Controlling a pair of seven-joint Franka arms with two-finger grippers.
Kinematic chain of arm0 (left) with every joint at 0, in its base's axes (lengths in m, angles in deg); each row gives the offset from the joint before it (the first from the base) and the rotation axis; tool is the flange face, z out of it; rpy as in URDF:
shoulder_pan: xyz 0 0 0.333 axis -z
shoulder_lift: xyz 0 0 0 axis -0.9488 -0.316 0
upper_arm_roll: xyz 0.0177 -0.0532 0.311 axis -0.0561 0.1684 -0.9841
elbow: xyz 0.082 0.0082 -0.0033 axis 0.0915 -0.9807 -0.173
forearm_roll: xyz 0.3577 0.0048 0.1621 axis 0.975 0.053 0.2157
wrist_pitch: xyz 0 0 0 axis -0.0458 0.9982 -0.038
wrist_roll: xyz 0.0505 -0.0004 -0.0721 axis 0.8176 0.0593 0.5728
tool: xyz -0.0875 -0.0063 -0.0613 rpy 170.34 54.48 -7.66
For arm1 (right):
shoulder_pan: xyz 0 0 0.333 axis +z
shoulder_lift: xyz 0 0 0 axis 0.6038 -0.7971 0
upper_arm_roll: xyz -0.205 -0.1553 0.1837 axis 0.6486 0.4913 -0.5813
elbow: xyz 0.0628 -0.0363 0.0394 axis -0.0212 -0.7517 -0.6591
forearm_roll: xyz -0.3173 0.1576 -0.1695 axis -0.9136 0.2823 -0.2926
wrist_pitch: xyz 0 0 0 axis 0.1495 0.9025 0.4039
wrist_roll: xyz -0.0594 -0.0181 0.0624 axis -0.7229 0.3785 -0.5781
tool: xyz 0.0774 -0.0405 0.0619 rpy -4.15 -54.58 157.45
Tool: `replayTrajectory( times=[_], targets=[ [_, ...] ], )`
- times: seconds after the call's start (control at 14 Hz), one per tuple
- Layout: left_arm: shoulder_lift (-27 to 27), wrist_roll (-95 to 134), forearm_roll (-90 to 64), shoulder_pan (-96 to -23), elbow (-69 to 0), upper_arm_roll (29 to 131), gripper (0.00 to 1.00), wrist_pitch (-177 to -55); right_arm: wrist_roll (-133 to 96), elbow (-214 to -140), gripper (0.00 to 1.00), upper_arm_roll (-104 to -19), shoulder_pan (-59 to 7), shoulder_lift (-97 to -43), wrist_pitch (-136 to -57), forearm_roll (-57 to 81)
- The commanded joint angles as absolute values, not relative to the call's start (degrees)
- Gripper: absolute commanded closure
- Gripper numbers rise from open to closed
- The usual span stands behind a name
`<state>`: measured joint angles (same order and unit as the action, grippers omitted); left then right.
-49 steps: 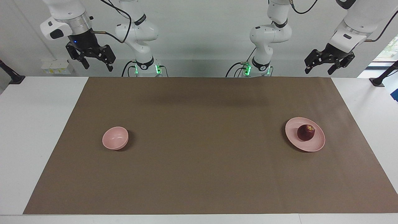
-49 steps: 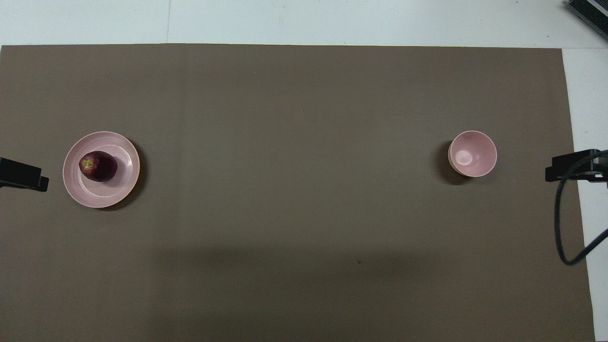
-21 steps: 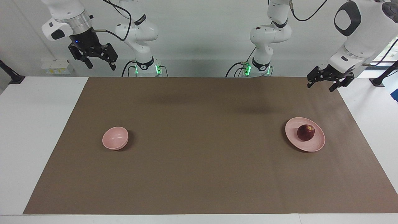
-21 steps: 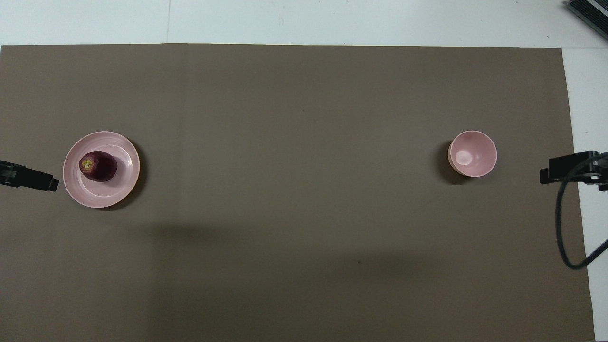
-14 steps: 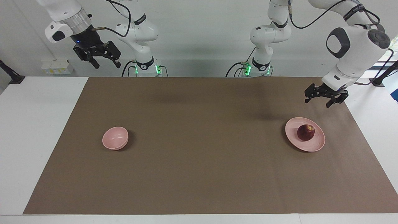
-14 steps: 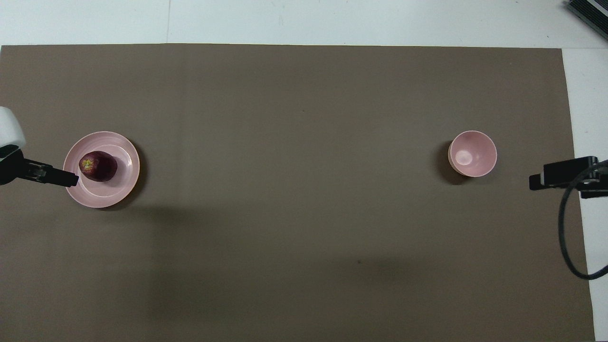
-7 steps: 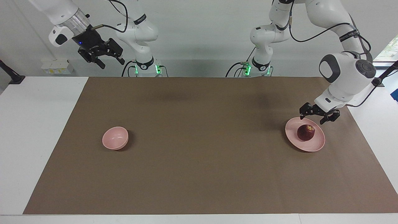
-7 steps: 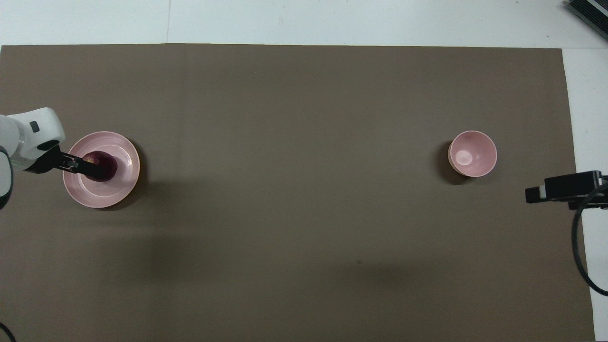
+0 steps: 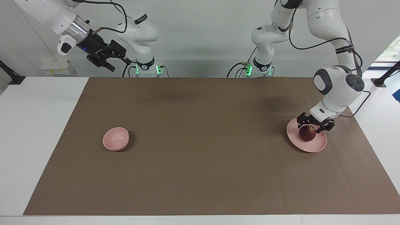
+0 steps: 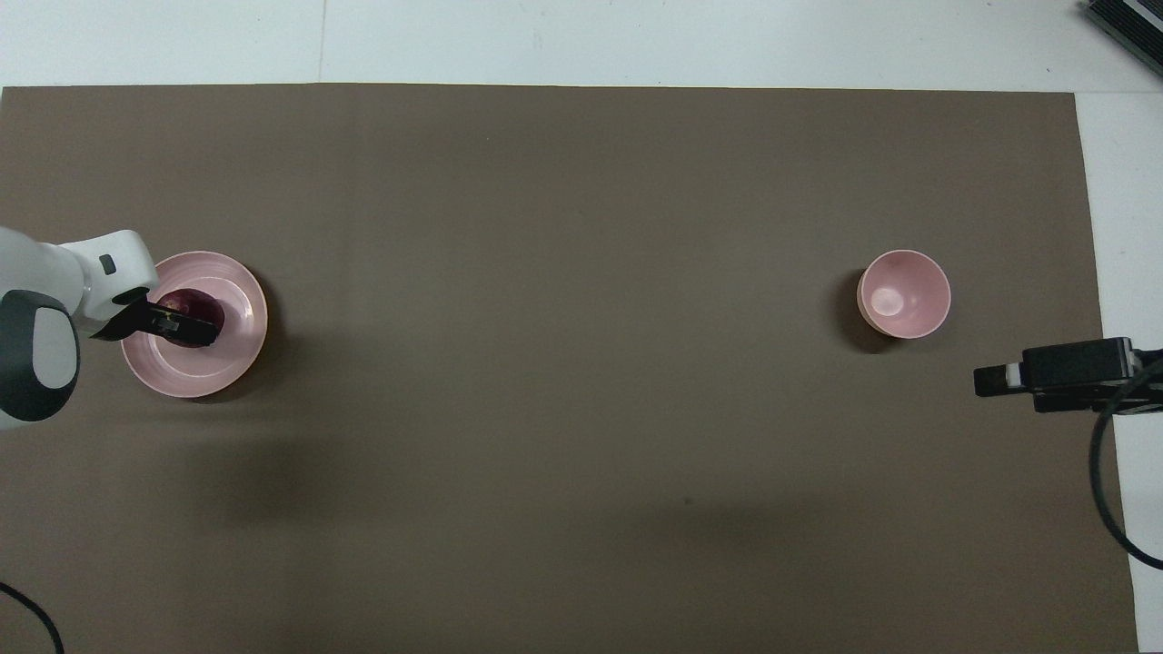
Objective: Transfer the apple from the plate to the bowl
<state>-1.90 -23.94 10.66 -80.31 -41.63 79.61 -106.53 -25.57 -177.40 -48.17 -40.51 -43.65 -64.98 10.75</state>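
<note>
The dark red apple (image 9: 307,136) lies on the flat pink plate (image 9: 316,145) toward the left arm's end of the table. My left gripper (image 9: 312,126) is down at the apple's top, open, with a finger on each side of it. In the overhead view the left gripper (image 10: 186,325) covers part of the apple (image 10: 202,304) on the plate (image 10: 241,350). The small deep pink bowl (image 9: 116,138) stands empty toward the right arm's end and also shows in the overhead view (image 10: 904,293). My right gripper (image 9: 112,64) is open, empty and raised high; in the overhead view it (image 10: 986,380) shows near the bowl.
A brown mat (image 9: 200,150) covers the middle of the white table (image 9: 37,131). A black cable (image 10: 1098,490) hangs from the right arm past the mat's edge. A dark object (image 10: 1127,27) sits at the table corner farthest from the robots.
My left gripper has come down from high near the robots onto the apple on the plate. My right gripper has tilted and shifted slightly toward the table's middle. Apple, plate and bowl have not moved.
</note>
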Motion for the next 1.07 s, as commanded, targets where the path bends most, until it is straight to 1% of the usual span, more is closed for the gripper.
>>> replayTrajectory(
  times=[0.0, 0.07, 0.14, 0.21, 0.29, 0.43, 0.5, 0.72, 1.0],
  targets=[
    [-2.1, -24.3, 10.8, -81.1, -43.5, 80.0, 0.14, -110.7, -22.4, -182.1, 0.0, -48.2, -41.4, -41.2, -68.0, 13.8],
    [-2.2, -24.1, 10.8, -80.9, -43.5, 80.0, 0.21, -111.7, -20.2, -182.7, 0.0, -48.1, -41.7, -41.3, -68.1, 15.0],
    [-2.3, -23.8, 10.8, -81.1, -43.6, 80.0, 0.32, -111.7, -17.6, -184.2, 0.0, -48.1, -42.8, -41.0, -68.1, 16.4],
    [-2.4, -23.4, 10.8, -80.7, -44.0, 80.0, 0.35, -112.3, -16.3, -185.3, 0.0, -48.1, -43.4, -40.1, -68.1, 16.8],
    [-2.4, -22.8, 10.8, -80.6, -44.1, 80.0, 0.44, -112.6, -15.8, -186.5, 0.0, -48.1, -43.5, -39.1, -67.9, 16.8],
    [-2.4, -21.8, 10.8, -80.5, -44.2, 80.0, 0.83, -112.5, -14.7, -188.5, 0.0, -48.1, -43.6, -37.9, -68.1, 17.0],
    [-2.3, -19.4, 10.8, -80.6, -44.2, 80.0, 1.0, -112.2, -13.1, -189.1, 0.0, -48.0, -44.2, -37.8, -68.1, 17.5],
    [-2.3, -12.0, 10.8, -80.1, -43.8, 80.0, 1.0, -111.4, -10.7, -190.2, 0.0, -47.9, -45.9, -37.3, -68.1, 18.0],
    [-1.3, -7.9, 10.5, -78.7, -42.7, 80.4, 1.0, -109.7, -10.5, -190.2, 0.0, -47.8, -46.4, -37.2, -68.2, 18.2]
  ],
)
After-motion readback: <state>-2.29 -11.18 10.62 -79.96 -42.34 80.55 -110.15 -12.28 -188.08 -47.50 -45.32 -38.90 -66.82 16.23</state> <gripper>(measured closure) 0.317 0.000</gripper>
